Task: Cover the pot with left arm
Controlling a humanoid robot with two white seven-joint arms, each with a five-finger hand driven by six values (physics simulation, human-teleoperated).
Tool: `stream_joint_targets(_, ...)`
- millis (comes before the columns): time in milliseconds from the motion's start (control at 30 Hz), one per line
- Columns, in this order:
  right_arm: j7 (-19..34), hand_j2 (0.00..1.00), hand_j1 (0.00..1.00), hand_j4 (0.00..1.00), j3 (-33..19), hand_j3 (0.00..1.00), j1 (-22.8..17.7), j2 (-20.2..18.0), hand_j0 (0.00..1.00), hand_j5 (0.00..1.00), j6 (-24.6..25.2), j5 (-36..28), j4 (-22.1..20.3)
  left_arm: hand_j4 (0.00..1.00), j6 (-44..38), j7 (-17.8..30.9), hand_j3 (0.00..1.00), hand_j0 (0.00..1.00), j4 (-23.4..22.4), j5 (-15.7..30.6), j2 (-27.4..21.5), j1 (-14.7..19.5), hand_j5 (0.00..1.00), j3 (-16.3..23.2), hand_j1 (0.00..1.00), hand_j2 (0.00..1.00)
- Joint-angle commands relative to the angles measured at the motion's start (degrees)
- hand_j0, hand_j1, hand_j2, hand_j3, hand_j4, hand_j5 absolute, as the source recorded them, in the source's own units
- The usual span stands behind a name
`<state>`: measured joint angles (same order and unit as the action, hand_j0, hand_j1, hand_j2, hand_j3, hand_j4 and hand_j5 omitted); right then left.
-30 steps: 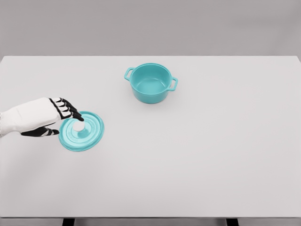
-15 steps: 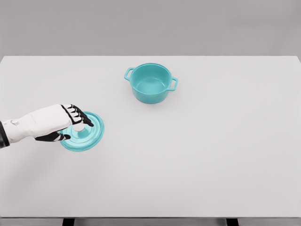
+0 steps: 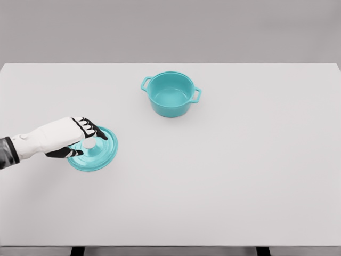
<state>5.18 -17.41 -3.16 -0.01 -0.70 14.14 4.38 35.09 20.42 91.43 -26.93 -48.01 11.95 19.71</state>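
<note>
White table (image 3: 240,186), plain grey wall (image 3: 170,29) behind, dark legs below

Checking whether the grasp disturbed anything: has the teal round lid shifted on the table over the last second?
No. The teal round lid lies equally far from the teal pot.

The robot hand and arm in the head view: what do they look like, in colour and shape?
Only the left robot hand shows. Its back and forearm are smooth white shells. The fingers are black with white segments outlined in black, and the thumb is black. At the picture's left edge the arm turns dark grey past a ribbed wrist joint. No cables are visible.
</note>
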Motion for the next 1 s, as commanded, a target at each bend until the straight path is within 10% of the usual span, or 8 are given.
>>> stream_joint_targets(0, 0.0, 1.0, 1.0, 1.0, 0.0, 1.0, 0.0, 0.0, 1.0, 1.0, 0.0, 0.0, 0.0, 0.78, -0.1, 0.0, 0.78, 0.78, -0.8, -0.1, 0.5, 0.0, 0.78, 0.0, 0.78, 0.78)
stream_joint_targets(967, 0.0, 1.0, 1.0, 1.0, 0.0, 1.0, 0.0, 0.0, 1.0, 1.0, 0.0, 0.0, 0.0, 0.73, -0.1, 0.0, 0.73, 0.73, -4.9, -1.3, 2.7, 1.2, 0.73, 1.1, 0.73, 0.73)
